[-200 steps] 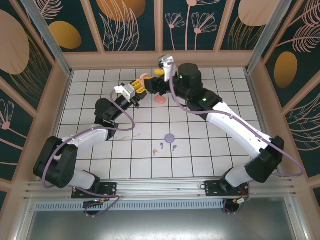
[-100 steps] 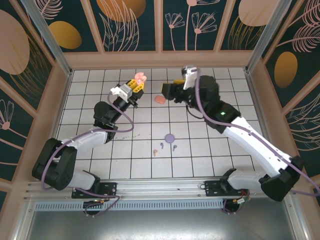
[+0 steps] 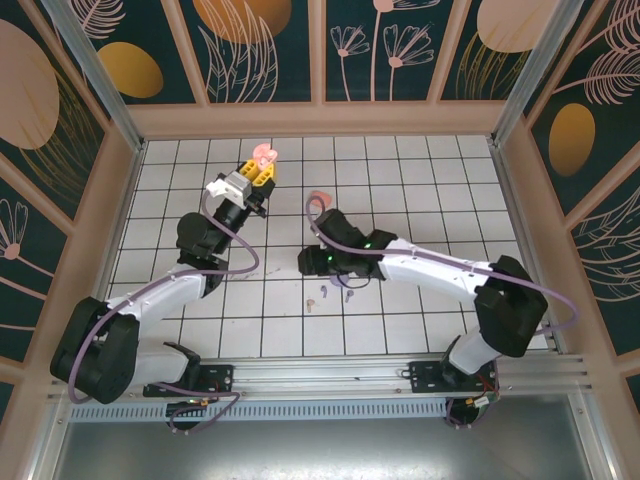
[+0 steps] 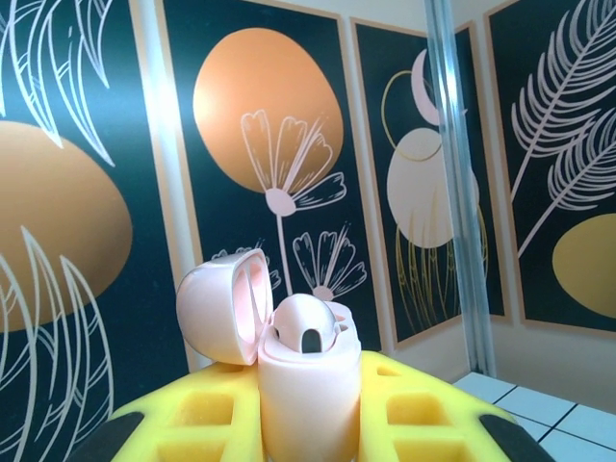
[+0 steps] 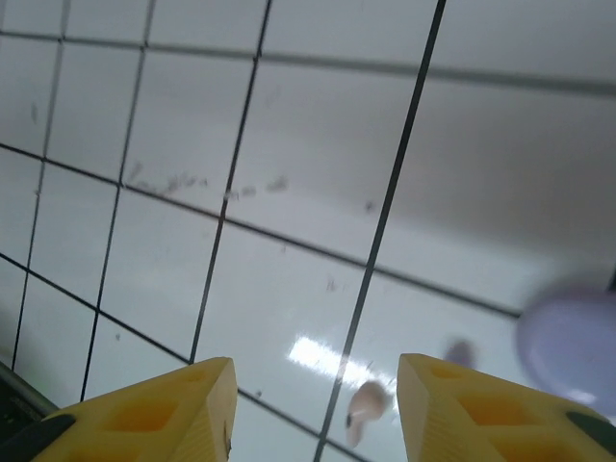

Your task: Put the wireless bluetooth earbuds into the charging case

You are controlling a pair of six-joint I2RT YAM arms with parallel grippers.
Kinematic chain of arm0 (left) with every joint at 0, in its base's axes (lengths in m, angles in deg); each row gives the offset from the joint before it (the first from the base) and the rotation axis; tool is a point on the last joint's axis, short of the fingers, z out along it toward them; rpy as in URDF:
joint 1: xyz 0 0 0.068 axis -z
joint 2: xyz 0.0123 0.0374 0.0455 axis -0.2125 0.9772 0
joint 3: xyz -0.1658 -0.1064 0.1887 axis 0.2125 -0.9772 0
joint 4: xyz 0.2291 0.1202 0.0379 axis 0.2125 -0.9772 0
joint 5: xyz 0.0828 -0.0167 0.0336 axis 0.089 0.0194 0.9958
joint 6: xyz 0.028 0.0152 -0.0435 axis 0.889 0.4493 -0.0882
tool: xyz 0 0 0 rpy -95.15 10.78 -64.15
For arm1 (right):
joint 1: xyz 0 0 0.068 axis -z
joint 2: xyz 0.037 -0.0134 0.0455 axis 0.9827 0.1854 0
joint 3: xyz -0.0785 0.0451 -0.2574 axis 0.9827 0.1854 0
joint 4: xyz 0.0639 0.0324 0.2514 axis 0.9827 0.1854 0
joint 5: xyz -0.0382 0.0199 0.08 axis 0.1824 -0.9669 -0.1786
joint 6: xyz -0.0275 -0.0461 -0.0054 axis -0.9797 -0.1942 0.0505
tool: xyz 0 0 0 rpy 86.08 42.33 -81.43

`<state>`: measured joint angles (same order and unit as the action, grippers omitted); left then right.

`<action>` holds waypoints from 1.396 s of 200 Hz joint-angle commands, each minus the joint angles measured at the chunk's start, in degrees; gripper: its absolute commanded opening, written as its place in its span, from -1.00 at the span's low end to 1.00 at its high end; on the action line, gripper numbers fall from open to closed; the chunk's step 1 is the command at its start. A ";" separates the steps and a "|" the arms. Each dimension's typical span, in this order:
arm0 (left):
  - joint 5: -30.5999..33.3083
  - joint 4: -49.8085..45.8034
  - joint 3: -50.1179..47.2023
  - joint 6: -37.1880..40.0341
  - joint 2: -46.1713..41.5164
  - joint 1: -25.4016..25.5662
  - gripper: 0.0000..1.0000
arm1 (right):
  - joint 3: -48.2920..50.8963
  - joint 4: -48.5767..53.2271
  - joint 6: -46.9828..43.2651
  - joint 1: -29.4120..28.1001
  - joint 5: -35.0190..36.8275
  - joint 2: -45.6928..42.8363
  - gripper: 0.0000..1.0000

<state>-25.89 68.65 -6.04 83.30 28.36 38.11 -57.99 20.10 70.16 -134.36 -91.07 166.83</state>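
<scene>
Left gripper (image 3: pixel 257 172): was clamped on the pink case (image 4: pixel 306 409), lid flipped open, up off the table (image 3: pixel 420 180).
Right gripper (image 5: pixel 318 409): jaws apart, holding nothing, low over the tiles.
Earbuds (image 3: pixel 322 293): lay loose on the tiles, just beside the right gripper.

Left arm (image 3: pixel 168 287) and right arm (image 3: pixel 430 268): white links, black joints, purple cables (image 3: pixel 240 243) looped alongside. Fingers (image 5: pixel 154 414) yellow, with moulded pockets.

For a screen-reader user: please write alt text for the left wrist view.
The left end effector is shut on an open pale pink charging case, lid tipped left, an earbud seated inside. Dark floral wall panels stand behind.
</scene>
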 commanded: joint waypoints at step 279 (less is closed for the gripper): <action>9.20 7.92 -8.02 2.71 -3.08 -0.01 -1.00 | -16.26 22.75 21.31 -9.16 6.47 22.24 -0.22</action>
<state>-16.92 73.46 -13.65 85.44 25.96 38.11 -72.52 40.41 91.38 -143.65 -85.56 187.85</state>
